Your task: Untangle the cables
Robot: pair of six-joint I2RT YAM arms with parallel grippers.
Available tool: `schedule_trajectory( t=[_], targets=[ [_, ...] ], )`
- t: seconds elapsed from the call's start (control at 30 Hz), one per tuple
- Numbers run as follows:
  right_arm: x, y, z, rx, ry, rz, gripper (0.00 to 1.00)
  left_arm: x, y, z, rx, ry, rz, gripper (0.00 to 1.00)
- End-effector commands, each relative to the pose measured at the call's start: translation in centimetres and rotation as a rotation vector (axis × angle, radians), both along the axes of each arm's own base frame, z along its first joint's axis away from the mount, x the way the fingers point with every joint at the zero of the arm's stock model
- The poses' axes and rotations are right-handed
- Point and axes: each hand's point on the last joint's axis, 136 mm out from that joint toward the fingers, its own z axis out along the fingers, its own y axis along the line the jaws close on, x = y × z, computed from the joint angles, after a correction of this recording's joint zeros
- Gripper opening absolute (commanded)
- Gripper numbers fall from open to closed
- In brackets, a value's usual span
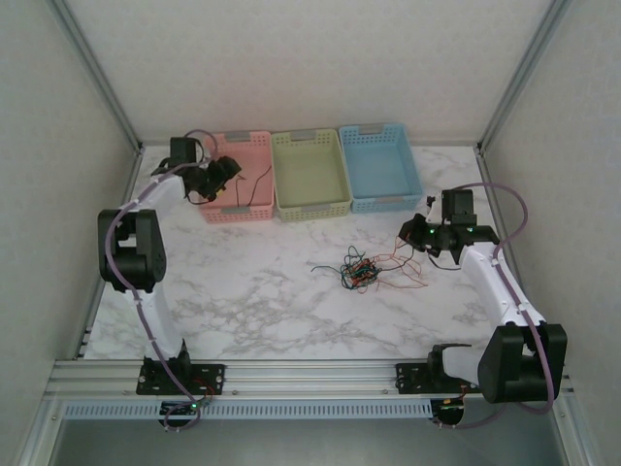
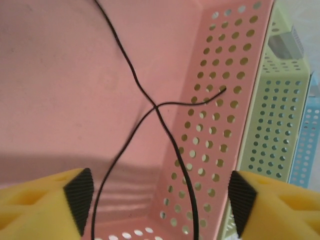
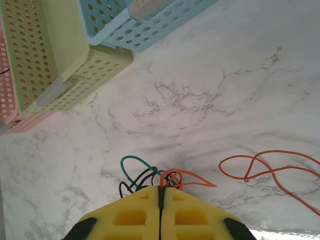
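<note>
Right gripper [image 3: 161, 189] pinches cables [image 3: 155, 176]; green basket [image 3: 85, 85], blue basket [image 3: 150, 35] beyond.

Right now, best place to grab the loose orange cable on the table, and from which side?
Take the orange cable at its open loop lying flat on the table, away from the tangle. Probably come straight down, jaws across the strand: it is thin and flat, with bare table either side.

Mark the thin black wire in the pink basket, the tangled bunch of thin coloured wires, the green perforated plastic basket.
thin black wire [image 2: 156, 106], left wrist view, at the crossing.
tangled bunch of thin coloured wires [image 1: 359, 273], top external view, knot centre.
green perforated plastic basket [image 1: 312, 208], top external view, near wall.
</note>
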Motion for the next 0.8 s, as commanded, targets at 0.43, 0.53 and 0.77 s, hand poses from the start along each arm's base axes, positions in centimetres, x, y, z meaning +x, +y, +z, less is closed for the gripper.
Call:
schedule_trajectory(
  t=[0.43, 0.53, 0.77],
  targets=[
    [-0.5, 1.6, 0.4, 0.040, -0.006, 0.050, 0.00, -10.5, -2.4, 12.8, 0.169, -0.240, -0.080, 0.77],
    [-0.8, 2.5, 0.4, 0.043, -0.008, 0.078, 0.00, -14.6, -7.6, 12.4, 0.083, -0.281, -0.225, 0.75],
    [-2.0, 4.1, -1.3, 0.045, 0.022, 0.140, 0.00, -24.1, -17.9, 6.9, 0.097, -0.262, -0.599, 0.74]
  ],
)
